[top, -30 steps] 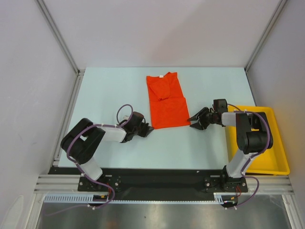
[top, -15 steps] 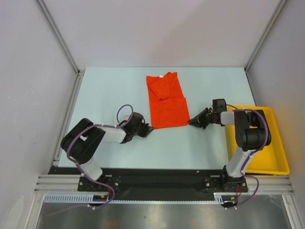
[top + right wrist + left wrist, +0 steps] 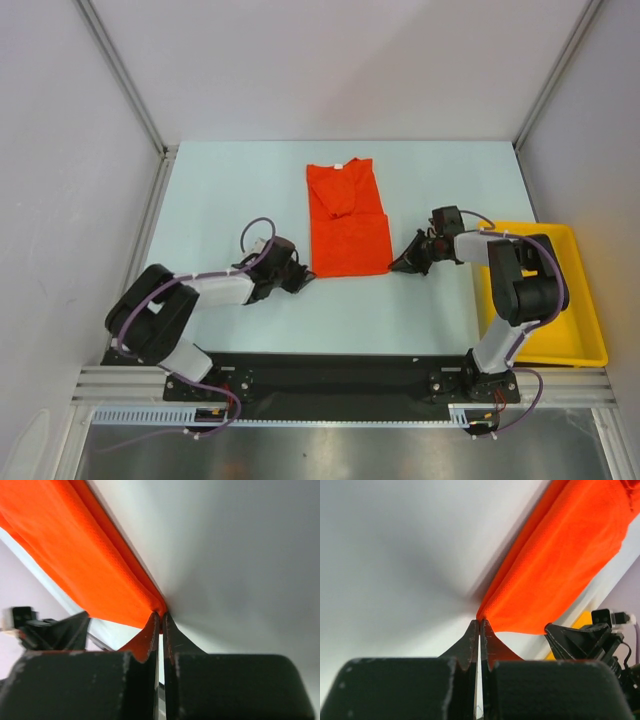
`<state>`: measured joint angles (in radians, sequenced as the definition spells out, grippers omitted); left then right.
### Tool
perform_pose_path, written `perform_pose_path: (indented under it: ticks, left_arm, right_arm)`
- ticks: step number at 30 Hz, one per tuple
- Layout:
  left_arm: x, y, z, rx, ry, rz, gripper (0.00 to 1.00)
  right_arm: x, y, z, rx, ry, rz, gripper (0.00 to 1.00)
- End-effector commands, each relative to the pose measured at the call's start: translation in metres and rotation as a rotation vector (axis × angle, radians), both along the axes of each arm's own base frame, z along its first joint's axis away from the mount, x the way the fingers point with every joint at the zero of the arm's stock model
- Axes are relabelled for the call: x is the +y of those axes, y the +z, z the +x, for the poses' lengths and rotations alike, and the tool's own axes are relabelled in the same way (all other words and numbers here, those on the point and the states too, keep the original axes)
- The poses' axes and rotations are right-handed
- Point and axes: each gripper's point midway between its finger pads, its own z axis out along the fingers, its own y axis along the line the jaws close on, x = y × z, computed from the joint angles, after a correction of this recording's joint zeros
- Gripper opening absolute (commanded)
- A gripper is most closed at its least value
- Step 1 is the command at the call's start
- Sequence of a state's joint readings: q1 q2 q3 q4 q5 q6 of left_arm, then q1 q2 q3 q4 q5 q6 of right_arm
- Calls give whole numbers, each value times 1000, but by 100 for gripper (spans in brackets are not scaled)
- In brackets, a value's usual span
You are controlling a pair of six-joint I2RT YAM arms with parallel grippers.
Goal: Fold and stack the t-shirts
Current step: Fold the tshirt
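**Item:** t-shirt (image 3: 346,220), orange-red, one piece. It lies flat mid-worktop (image 3: 230,200) with the sleeves turned in, making a narrow strip. The long axis runs from the collar at the far end to the hem at the near end.

**Left claw** (image 3: 300,279): at the near-left hem corner, fingers pinched narrow on the cloth edge.

**Right claw** (image 3: 398,266): at the near-right hem corner, pinched likewise on the cloth.

**Relation:** the whole garment lies beyond both claws, toward the far side. Each arm is equally near its own corner. Carrying the hem toward the collar looks like the likely next fold, and it would need a level lift.

**Surface:** pale, smooth.

**Room:** the worktop continues past the collar. A yellow tray (image 3: 585,330) sits to the right, well apart.
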<state>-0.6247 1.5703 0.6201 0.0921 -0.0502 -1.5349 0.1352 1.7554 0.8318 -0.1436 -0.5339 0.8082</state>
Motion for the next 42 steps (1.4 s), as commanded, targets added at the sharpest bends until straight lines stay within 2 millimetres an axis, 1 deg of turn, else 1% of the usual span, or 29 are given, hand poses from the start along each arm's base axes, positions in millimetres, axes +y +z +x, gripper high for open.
perform_pose_path:
  ticks: [1,6,8,9,11,12,14,16,17,21,22,25,26,27,28,29,30,31,32,33,34,35,36,37,38,39,40,41,42]
  left_arm:
    - [11,5,-24,-1,-50,47,0]
    - [15,9,-64,3,-99,53,0]
    - [21,2,-85,25,-104,64,0]
    - [21,13,-89,-4,-101,36,0]
    - [33,0,-111,27,-104,55,0]
    - [35,9,-114,2,-105,32,0]
    - [46,1,-132,27,-120,59,0]
    - [47,11,-139,-13,-145,38,0]
    - [54,8,-145,-2,-148,69,0]
    - [57,21,-153,-28,-193,64,0]
    - [52,35,-148,-69,-222,63,0]
    - [53,63,-130,-184,-284,181,0]
    - [48,84,-117,-208,-295,229,0]
    - [48,96,-105,-242,-296,276,0]
    - [46,121,-84,-293,-309,310,0]
    - [44,117,-71,-265,-326,346,0]
    - [39,120,-62,-247,-348,335,0]
    - [48,123,-43,-243,-335,349,0]
    - [39,144,-22,-301,-333,316,0]
    - [36,133,-9,-266,-349,332,0]
    - [40,136,4,-268,-353,328,0]
    - [34,152,22,-311,-352,312,0]
    - [31,144,34,-290,-372,317,0]
    - [33,144,45,-287,-379,327,1]
    - [29,161,60,-319,-379,326,0]
    - [29,164,69,-328,-381,336,0]
    - [27,166,87,-344,-390,355,0]
    - [24,168,93,-352,-404,344,0]
    - [21,166,101,-356,-417,340,1]
  right_arm:
    - [9,7,-29,3,134,-63,0]
    - [16,23,-62,-39,200,-83,0]
    - [19,25,-82,-34,227,-94,0]
    - [20,25,-89,-31,228,-90,0]
    - [22,22,-110,-9,255,-105,0]
    - [22,27,-115,-32,264,-111,0]
    - [22,23,-137,-12,296,-133,0]
    - [23,27,-150,-21,293,-125,0]
    - [21,22,-165,8,308,-130,0]
    - [22,34,-181,-6,317,-112,0]
    - [25,42,-180,-23,318,-94,0]
    - [36,67,-157,-72,333,-75,0]
    - [39,73,-150,-80,351,-73,0]
    - [48,96,-126,-132,350,-41,0]
    - [51,104,-113,-144,352,-39,0]
    - [50,93,-102,-91,361,-64,0]
    - [53,101,-85,-106,353,-66,0]
    - [54,125,-54,-163,324,-57,0]
    - [57,117,-38,-122,313,-58,0]
    - [60,121,-25,-119,300,-40,0]
    - [61,124,-13,-108,287,-15,0]
    - [67,142,8,-152,281,-1,0]
    - [70,129,18,-105,280,14,0]
    - [73,130,26,-102,279,28,0]
    - [73,140,42,-129,272,44,0]
    - [76,130,50,-99,275,57,0]
    - [76,131,56,-100,276,66,0]
    - [75,139,69,-121,268,74,0]
    - [75,131,74,-97,268,76,0]
